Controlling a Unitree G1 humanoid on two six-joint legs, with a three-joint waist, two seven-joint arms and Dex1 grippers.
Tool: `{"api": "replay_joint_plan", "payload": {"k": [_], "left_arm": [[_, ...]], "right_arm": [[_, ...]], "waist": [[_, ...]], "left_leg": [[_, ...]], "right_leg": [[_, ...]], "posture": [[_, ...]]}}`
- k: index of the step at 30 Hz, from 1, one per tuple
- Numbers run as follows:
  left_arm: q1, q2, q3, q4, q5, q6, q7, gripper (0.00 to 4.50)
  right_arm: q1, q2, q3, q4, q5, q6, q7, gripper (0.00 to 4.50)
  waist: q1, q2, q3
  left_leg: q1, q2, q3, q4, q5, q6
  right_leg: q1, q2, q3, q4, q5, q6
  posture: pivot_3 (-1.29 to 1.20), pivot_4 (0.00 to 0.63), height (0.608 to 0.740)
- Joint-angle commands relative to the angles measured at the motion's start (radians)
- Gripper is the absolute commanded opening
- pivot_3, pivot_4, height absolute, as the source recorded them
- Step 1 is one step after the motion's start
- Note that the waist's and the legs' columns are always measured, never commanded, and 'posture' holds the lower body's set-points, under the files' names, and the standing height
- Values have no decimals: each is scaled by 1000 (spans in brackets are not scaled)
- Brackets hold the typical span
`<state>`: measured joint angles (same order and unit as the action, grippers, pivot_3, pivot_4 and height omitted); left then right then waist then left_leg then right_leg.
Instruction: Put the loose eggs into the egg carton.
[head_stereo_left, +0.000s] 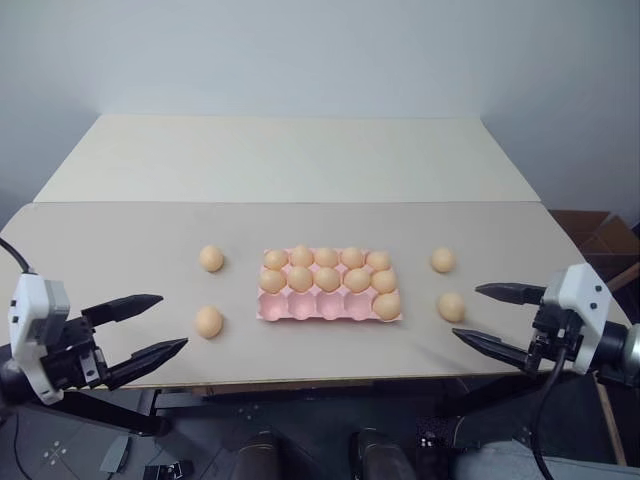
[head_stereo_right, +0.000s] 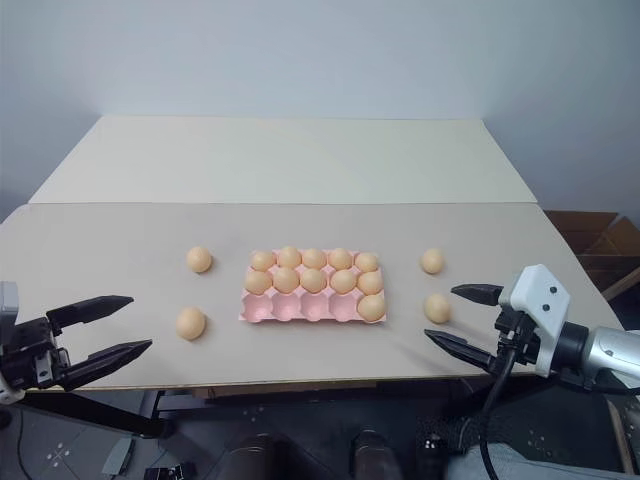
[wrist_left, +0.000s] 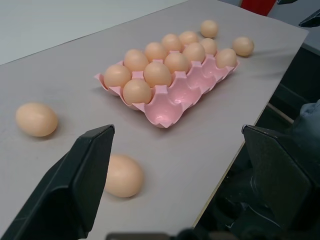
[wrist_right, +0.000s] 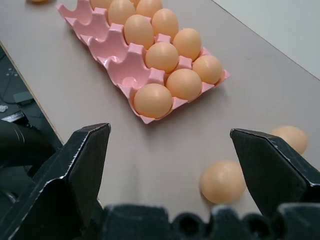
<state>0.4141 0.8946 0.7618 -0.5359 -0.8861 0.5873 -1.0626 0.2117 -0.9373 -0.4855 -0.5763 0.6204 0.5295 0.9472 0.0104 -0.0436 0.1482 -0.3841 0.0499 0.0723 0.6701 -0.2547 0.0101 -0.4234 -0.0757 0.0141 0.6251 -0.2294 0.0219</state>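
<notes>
A flat pink moulded egg carton (head_stereo_left: 330, 303) of three rows of five round cups lies near the middle of the front edge of a smooth, matte beige tabletop (head_stereo_left: 300, 160). Its thin, scalloped walls look glossy in the wrist views. The two rows farther from the front edge are full of smooth, pale orange-tan oval eggs, and the row nearest the front edge holds one egg (head_stereo_left: 386, 305) in its right-end cup, leaving four cups (head_stereo_left: 312, 305) bare.

Four loose eggs of the same colour and shape lie on the bare tabletop, two on each side of the carton and apart from it. On the left, one egg (head_stereo_left: 211, 258) sits level with the carton's far row and another (head_stereo_left: 209, 321) lies nearer the front edge. On the right, one egg (head_stereo_left: 443, 260) sits level with the far row and another (head_stereo_left: 451, 306) lies nearer the front edge, just beside the right gripper's fingertips.

The left gripper (head_stereo_left: 160, 325), with two black tapered fingers, hangs over the front left edge, spread wide and holding nothing. The right gripper (head_stereo_left: 480, 315) hangs over the front right edge, its black fingers likewise spread wide and empty.
</notes>
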Motion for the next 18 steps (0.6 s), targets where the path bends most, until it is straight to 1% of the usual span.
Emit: {"api": "replay_joint_plan", "payload": {"k": [1, 2, 4, 5, 8, 13, 18], "left_arm": [[-29, -8, -24, -11, 52, -39, 28, 4439], [-41, -8, -25, -10, 35, -24, 38, 4439], [-69, -3, -1, -8, -62, 41, 64, 4439], [-81, 2, 6, -8, -87, 55, 60, 4439], [-84, 23, 0, -13, -75, 34, -10, 4439], [-123, 38, -35, -6, -76, 34, -41, 4439], [-147, 35, -66, -5, -56, 34, -48, 4439]], "right_arm": [[-15, -15, -5, 5, -25, -7, -9, 4500], [-16, -18, 8, 8, -41, 2, -19, 4500], [-29, -21, 52, 20, -89, 18, -58, 4500], [-45, -21, 82, 31, -111, 37, -87, 4500], [-109, -6, 173, 76, -163, 92, -164, 4500], [-267, 71, 322, 189, -235, 184, -285, 4500], [-364, 151, 423, 309, -293, 210, -341, 4500]], "waist": [[0, 0, 0], [1, 0, 0], [1, 0, 0], [0, 0, 0], [-3, 0, 0], [-9, 1, 1], [-8, 1, 1]], "left_leg": [[0, 0, 0, 0, 0, 0], [0, 0, 0, 0, 0, 0], [0, 0, 0, 0, 0, 0], [0, 0, 0, 0, 0, 0], [0, 0, 0, 0, 0, 0], [0, 0, 1, 0, 0, 0], [-1, 0, 1, 0, 0, 0]], "right_leg": [[0, 0, 0, 0, 0, 0], [0, 0, 0, 0, 0, 0], [0, 0, 0, 0, 0, 0], [0, 0, 0, 0, 0, 0], [0, 0, 0, 0, 0, 0], [-1, 0, 0, 0, 1, -1], [-1, 1, 0, 0, 4, -7]], "posture": [[0, 150, 740], [0, 150, 740], [0, 150, 740], [0, 150, 740], [0, 150, 740], [0, 150, 740], [0, 150, 740]]}}
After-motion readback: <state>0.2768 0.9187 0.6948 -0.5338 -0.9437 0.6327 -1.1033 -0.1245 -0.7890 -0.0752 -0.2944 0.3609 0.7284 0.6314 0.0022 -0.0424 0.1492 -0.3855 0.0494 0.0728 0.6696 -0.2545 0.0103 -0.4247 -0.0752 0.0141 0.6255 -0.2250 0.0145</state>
